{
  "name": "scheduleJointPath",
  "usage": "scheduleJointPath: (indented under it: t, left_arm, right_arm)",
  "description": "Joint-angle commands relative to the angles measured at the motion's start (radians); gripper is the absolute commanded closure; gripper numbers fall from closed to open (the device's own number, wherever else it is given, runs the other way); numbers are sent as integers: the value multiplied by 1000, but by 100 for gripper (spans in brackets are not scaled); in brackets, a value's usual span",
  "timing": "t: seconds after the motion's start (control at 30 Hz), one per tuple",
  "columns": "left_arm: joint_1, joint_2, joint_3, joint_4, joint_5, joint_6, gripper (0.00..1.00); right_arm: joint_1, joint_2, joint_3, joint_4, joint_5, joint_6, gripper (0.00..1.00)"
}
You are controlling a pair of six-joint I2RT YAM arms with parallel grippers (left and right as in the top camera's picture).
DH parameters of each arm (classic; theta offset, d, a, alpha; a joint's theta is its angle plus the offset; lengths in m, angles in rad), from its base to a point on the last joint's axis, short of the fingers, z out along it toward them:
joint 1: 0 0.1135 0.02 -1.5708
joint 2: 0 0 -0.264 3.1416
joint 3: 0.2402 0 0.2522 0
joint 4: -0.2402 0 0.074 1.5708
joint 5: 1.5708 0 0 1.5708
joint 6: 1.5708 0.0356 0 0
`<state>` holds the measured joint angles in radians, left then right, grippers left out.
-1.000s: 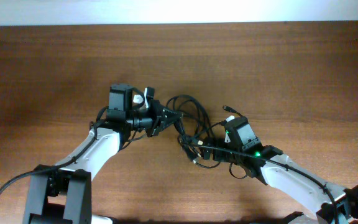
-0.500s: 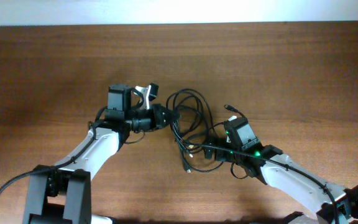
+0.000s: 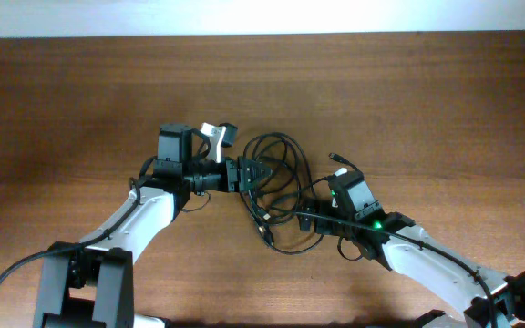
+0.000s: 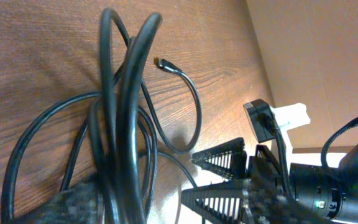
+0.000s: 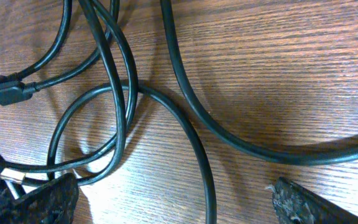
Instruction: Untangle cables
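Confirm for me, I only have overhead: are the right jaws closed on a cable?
Observer: No. Right wrist view shows the right gripper wide open, cables lying on the table between its fingers, none gripped.
Operator: Any plug nearby?
Observer: A black plug lies at that view's left edge, untouched.
Operator: Left side?
Observer: Left wrist view shows several strands bunched against one left finger; a metal-tipped end sticks out free of the bunch.

No words, labels, brand names, numbers or signs can be read anywhere, neither on the black cables (image 4: 122, 143) nor on the wooden table (image 3: 427, 91).
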<state>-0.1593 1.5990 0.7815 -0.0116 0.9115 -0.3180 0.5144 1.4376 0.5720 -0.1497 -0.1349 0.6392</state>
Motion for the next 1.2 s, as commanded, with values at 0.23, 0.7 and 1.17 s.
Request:
scheduleJointPath:
  t: [0.23, 0.7, 1.17]
  left_arm:
    - [10, 3, 5, -7, -16, 89, 1]
    - [80, 3, 5, -61, -62, 89, 1]
    - [40, 3, 5, -88, -146, 89, 1]
  right_arm:
    - [7, 11, 2, 7, 13, -3, 1]
    - [7, 11, 3, 8, 13, -3, 1]
    - [7, 11, 2, 8, 12, -2, 1]
